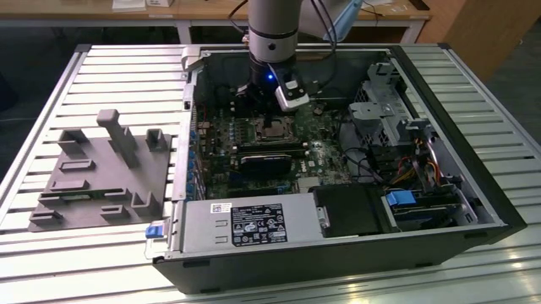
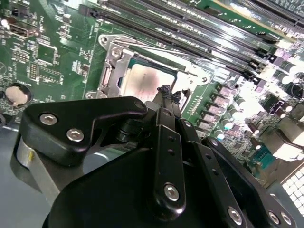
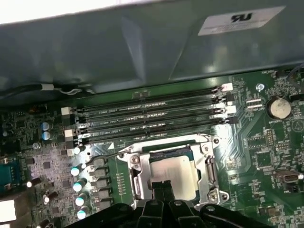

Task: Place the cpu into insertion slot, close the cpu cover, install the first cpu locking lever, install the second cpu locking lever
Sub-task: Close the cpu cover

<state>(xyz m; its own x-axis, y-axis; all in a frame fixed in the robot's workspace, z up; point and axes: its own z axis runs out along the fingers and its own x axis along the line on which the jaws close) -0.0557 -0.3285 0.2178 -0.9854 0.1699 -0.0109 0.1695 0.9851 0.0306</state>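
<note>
Bkgd: slatted metal worktable [image 1: 76, 266], glare on near slats. Behind it, wood-top desk [image 1: 211, 14] w/ white legs. Wood panel [image 1: 473, 31] at exterior view's right. Floor [image 1: 34, 50] dark, in shadow.

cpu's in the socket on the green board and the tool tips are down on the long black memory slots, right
Not quite. The cpu sits in the insertion slot on the green board, but the tool is down at the cpu's edge, not on the memory slots; both wrist views show it.
</note>
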